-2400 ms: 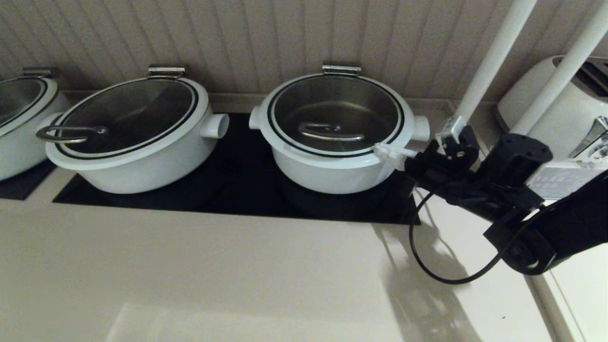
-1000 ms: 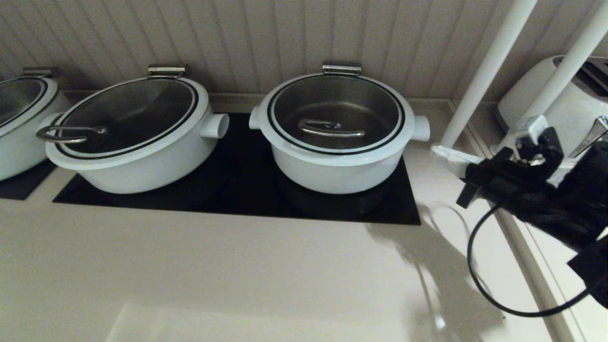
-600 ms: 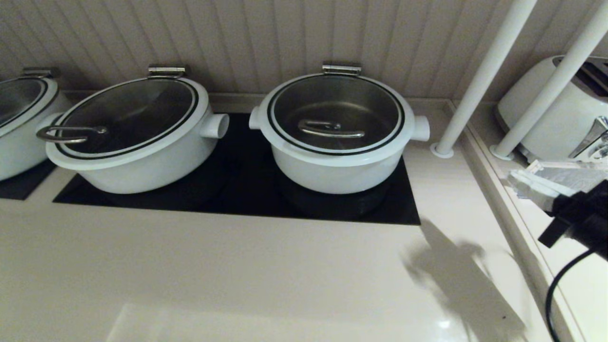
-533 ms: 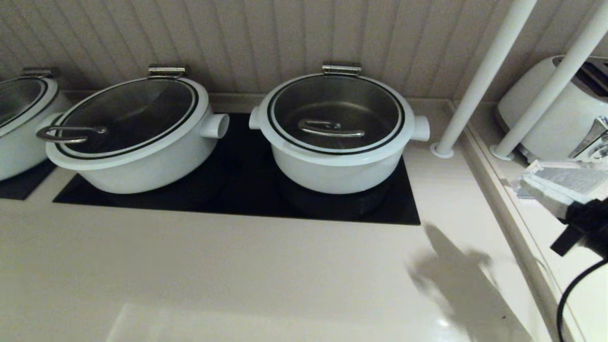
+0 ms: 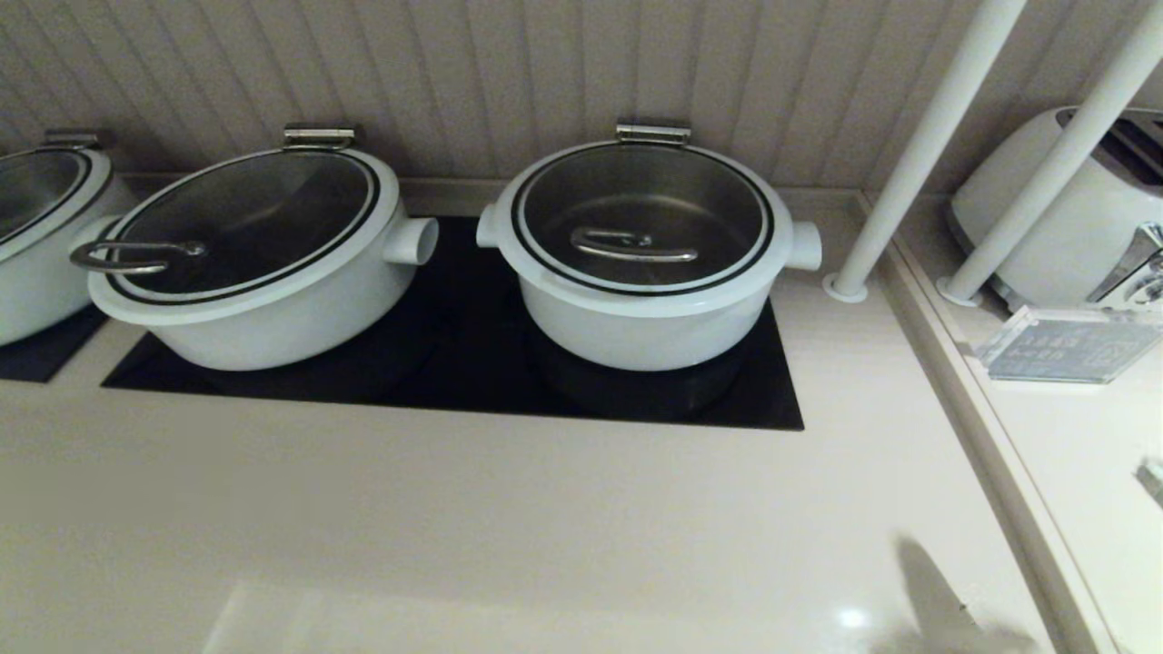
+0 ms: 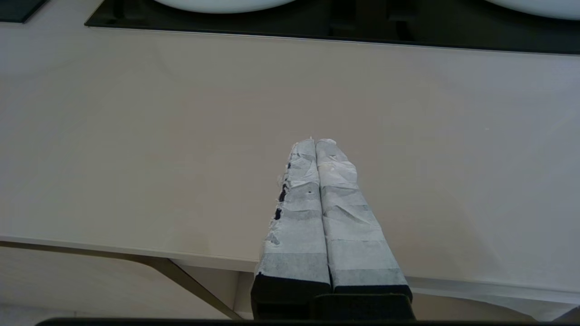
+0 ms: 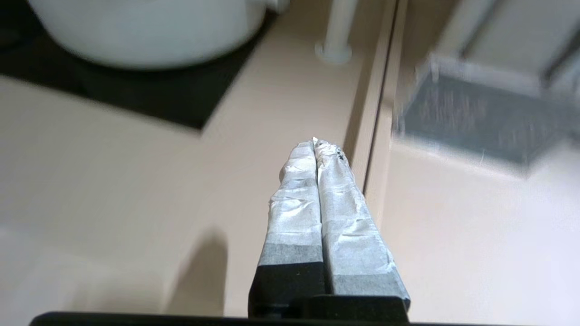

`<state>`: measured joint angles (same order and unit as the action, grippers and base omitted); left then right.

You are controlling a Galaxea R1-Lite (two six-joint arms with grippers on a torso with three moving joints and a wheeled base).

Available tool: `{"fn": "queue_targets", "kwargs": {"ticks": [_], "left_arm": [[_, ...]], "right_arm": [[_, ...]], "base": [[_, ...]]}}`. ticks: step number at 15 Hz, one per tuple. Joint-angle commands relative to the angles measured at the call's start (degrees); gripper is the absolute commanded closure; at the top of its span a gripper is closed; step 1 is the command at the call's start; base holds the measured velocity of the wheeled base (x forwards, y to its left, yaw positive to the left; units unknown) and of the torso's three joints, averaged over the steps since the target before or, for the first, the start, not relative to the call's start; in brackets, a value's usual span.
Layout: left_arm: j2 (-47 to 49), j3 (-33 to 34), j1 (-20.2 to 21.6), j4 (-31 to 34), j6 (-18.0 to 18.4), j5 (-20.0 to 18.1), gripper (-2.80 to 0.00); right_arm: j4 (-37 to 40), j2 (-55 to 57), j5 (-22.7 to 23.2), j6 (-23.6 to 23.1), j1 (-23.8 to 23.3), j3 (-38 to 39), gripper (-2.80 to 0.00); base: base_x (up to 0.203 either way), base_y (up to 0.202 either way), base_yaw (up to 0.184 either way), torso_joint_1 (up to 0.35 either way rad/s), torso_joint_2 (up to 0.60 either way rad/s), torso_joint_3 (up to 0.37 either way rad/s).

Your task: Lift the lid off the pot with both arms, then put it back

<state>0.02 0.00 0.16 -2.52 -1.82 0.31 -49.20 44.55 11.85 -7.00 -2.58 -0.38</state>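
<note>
The round white pot (image 5: 641, 322) stands on the black hob (image 5: 454, 381) at the back middle. Its glass lid (image 5: 641, 213) with a steel bar handle (image 5: 631, 247) sits closed on it. Only the tip of my right gripper shows in the head view. My left gripper (image 6: 315, 141) is shut and empty, above the bare counter in front of the hob. My right gripper (image 7: 315, 141) is shut and empty, low over the counter near the raised divider, with the pot's lower wall (image 7: 149, 31) far ahead of it.
A wider oval white pot (image 5: 254, 263) with a loop-handled lid stands left of the round pot, another (image 5: 36, 236) at the far left. Two white poles (image 5: 918, 154) rise at the right. A toaster (image 5: 1072, 218) and a clear sign holder (image 5: 1063, 345) sit beyond the divider (image 5: 981, 427).
My right arm has drawn back from the pot's right rim, moved right and toward me, and almost left the head view. The lid and pot have not moved.
</note>
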Motion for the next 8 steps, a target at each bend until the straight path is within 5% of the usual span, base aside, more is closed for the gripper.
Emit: {"fn": "queue_targets", "kwargs": {"ticks": [1,8], "left_arm": [[-0.02,0.00,0.02,-0.03,-0.03,0.04,0.00],[0.06,0.00,0.02,-0.03,-0.03,0.04,0.00]], "right_arm": [[12.29,-11.28,-2.20,0.60,0.35,0.28,0.00],[33.85,-26.06,-7.03,3.38,1.34,0.37,0.00]], "base": [[0.000,0.000,0.000,0.000,0.00,0.000],[0.000,0.000,0.000,0.000,0.00,0.000]]}}
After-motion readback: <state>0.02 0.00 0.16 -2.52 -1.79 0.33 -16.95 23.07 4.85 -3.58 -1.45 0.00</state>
